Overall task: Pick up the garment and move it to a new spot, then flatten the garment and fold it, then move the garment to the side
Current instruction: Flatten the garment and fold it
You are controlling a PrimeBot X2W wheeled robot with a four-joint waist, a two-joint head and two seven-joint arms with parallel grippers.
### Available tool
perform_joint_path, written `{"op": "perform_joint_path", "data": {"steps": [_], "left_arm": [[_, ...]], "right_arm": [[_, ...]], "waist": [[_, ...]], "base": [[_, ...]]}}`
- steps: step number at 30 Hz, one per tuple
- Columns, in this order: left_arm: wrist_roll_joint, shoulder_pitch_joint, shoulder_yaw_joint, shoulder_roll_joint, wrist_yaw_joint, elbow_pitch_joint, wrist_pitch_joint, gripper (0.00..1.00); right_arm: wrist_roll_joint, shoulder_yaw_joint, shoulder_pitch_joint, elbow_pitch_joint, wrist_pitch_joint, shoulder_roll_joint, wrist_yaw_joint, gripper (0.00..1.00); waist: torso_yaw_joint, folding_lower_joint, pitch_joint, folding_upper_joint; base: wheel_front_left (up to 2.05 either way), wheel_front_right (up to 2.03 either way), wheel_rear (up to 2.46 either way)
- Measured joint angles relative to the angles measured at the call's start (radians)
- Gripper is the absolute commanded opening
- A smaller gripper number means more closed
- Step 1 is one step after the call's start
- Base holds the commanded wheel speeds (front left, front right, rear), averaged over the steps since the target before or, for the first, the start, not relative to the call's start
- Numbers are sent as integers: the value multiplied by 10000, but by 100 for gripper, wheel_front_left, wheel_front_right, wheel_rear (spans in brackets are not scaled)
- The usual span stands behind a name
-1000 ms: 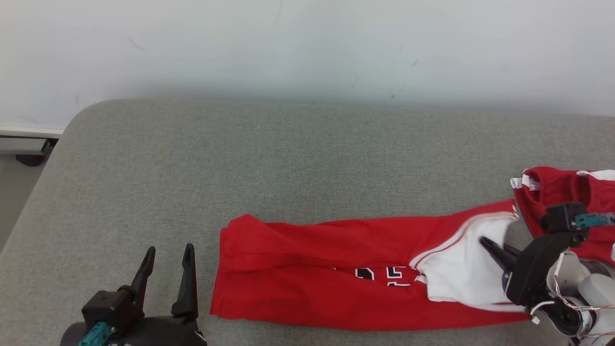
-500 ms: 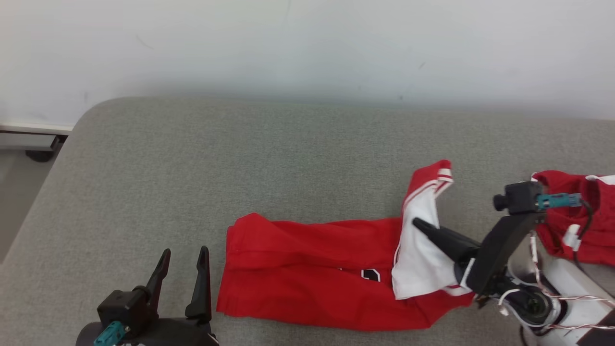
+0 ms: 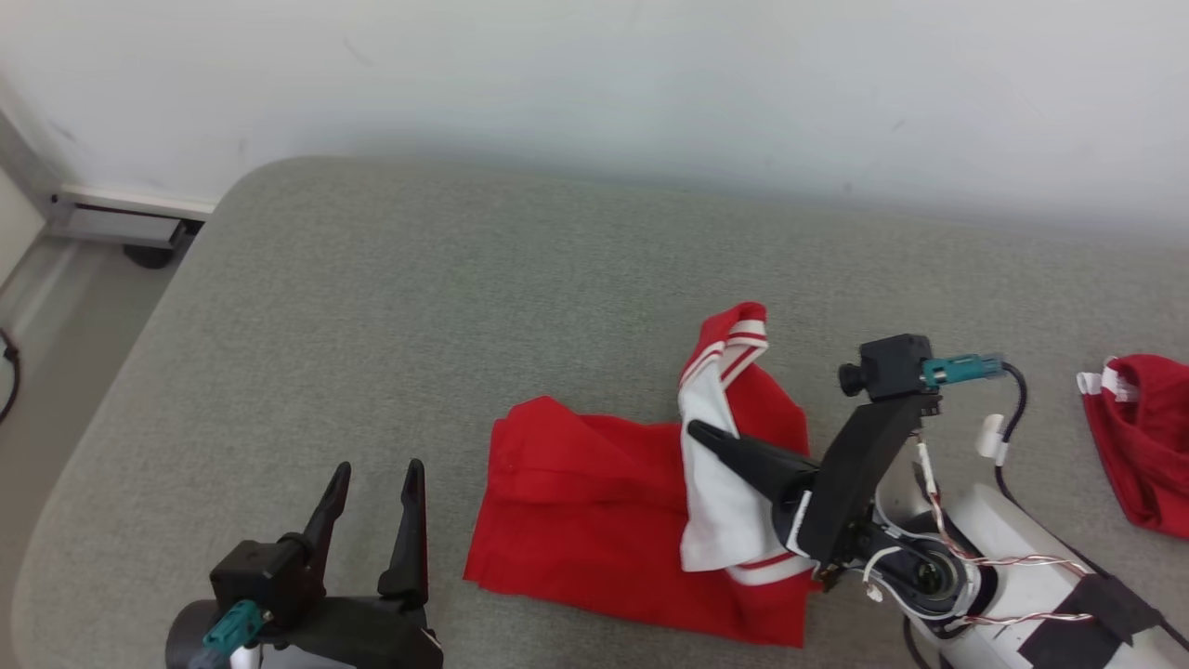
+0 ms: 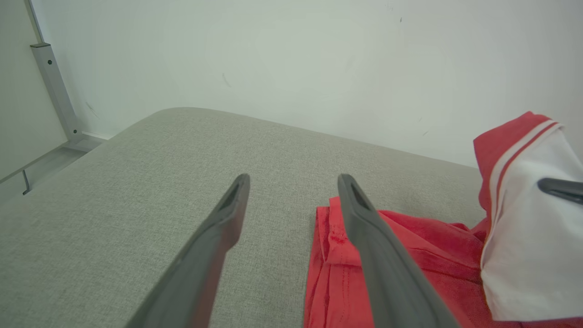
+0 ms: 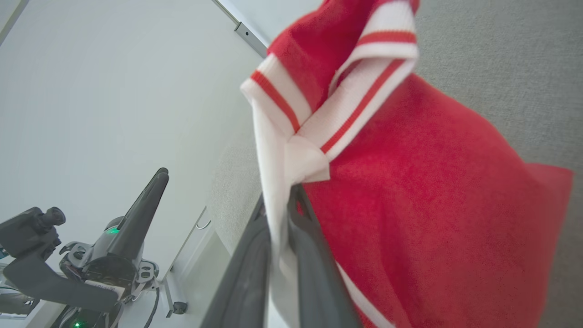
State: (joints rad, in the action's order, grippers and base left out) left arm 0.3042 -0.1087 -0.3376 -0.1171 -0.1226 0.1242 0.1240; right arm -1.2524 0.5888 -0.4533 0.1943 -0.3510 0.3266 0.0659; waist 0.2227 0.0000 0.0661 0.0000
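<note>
Gripping: the right gripper [image 3: 695, 429] is closed on the lifted end of the red garment [image 3: 576, 502]. In the right wrist view the cloth is seen pinched between the two dark fingers [image 5: 314, 264].
Garment position: the garment is spread on the grey padded surface [image 3: 418, 279], at the lower middle of the head view. Its left part is laid down with a few creases.
Raised end: the right end is held up off the surface and turned back toward the left, so that the white inner side is shown. The red-and-white striped trim is carried at the top of the raised part.
Left gripper [image 3: 376, 469]: its jaws are spread wide and nothing is held between them. It is placed just beside the garment's left hem. The hem is not touched.
Second garment [image 3: 1143, 446]: another red piece with white trim is seen at the right edge of the head view, well apart from the held one.
Background: a pale wall [image 3: 594, 74] is seen behind the surface.
</note>
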Motion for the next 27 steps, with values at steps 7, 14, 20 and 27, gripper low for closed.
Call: {"op": "perform_joint_path", "data": {"steps": [7, 14, 20, 27], "left_arm": [[-4, -38, -138, 142, 10, 140, -6, 100], [-4, -212, -257, 209, 15, 219, -6, 100], [-2, -253, -322, 263, 94, 284, -6, 100], [31, -252, -295, 293, 94, 351, 2, 100]], "right_arm": [[48, 198, -376, 516, -63, -569, -462, 0], [134, 454, -608, 1292, -4, -1323, -922, 0], [397, 520, -936, 2013, 169, -1597, -1273, 0], [654, 631, -1299, 2849, 405, -1988, -1377, 7]], "waist": [[485, -1, 53, 0], [960, -1, 135, 0], [1229, -1, 207, 1], [1392, -1, 266, 0]], "base": [[0, 0, 0], [0, 0, 0], [0, 0, 0], [0, 0, 0]]}}
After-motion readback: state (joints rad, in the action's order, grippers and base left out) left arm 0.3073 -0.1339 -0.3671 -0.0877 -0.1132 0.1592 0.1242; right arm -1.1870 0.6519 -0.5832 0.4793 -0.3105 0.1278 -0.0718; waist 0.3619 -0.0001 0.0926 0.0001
